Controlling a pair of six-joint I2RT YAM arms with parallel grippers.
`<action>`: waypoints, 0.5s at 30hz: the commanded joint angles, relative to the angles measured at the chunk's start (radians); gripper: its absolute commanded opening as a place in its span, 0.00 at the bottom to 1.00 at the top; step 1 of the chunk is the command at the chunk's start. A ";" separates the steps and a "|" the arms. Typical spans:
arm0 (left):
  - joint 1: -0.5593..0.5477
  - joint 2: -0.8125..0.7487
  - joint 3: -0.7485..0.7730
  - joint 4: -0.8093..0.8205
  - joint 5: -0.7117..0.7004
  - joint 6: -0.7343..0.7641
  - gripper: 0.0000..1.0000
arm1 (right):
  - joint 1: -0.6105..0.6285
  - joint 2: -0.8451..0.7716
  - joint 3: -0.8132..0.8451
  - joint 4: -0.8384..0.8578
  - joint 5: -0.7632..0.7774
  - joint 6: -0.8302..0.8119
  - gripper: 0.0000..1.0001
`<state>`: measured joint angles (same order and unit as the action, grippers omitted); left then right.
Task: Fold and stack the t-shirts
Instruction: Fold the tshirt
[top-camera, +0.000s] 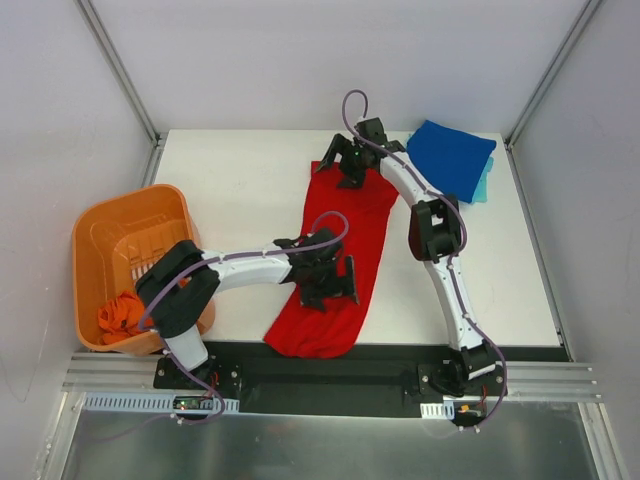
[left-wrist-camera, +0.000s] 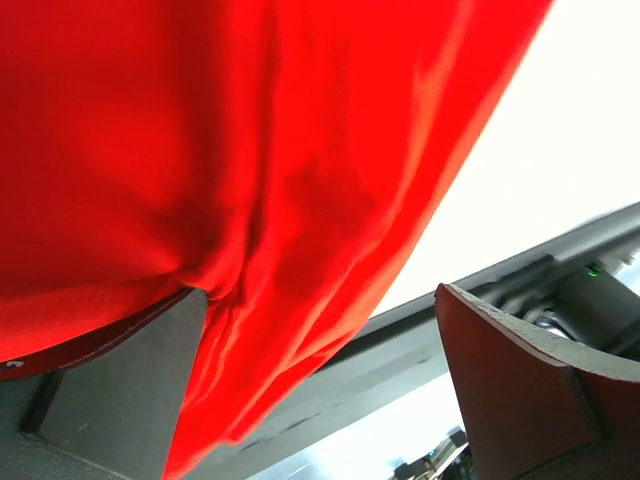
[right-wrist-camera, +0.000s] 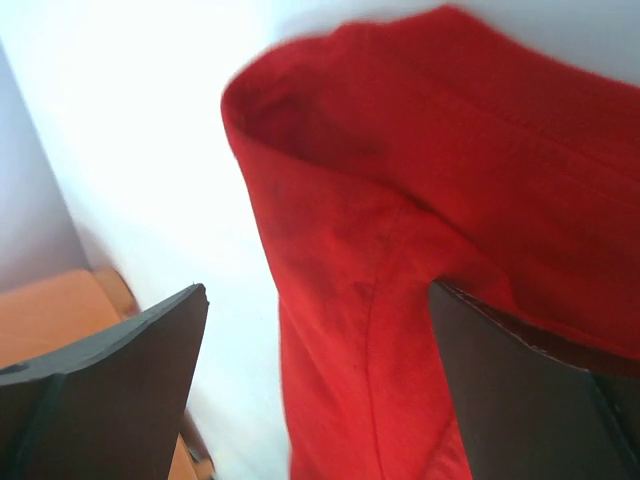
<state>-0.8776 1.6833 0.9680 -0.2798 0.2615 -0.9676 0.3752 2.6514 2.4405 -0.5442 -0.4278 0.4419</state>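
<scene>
A bright red t-shirt lies in a long narrow strip down the middle of the white table, its near end over the front edge. My left gripper sits low over its near half, jaws wide open, with red cloth under the left finger. My right gripper is at the shirt's far end, jaws wide open, with a red fold between them and lying against the right finger. A folded royal blue shirt lies on a light teal one at the back right. An orange-red shirt is bunched in the basket.
A rigid orange plastic basket stands at the table's left edge, beside the left arm's base. A black rail runs along the front edge. White walls and metal posts enclose the back and sides.
</scene>
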 joint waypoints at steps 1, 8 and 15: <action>-0.087 0.068 0.067 0.064 0.010 -0.106 0.99 | 0.004 0.070 0.060 0.171 0.063 0.066 0.97; -0.127 -0.140 0.038 0.062 -0.125 -0.074 0.99 | 0.005 -0.094 0.058 0.129 0.024 -0.037 0.97; -0.057 -0.364 0.000 0.030 -0.204 0.076 0.99 | -0.030 -0.471 -0.144 -0.046 -0.051 -0.224 0.97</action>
<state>-0.9924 1.4158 0.9825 -0.2310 0.0975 -0.9852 0.3717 2.5443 2.4153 -0.5144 -0.4435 0.3557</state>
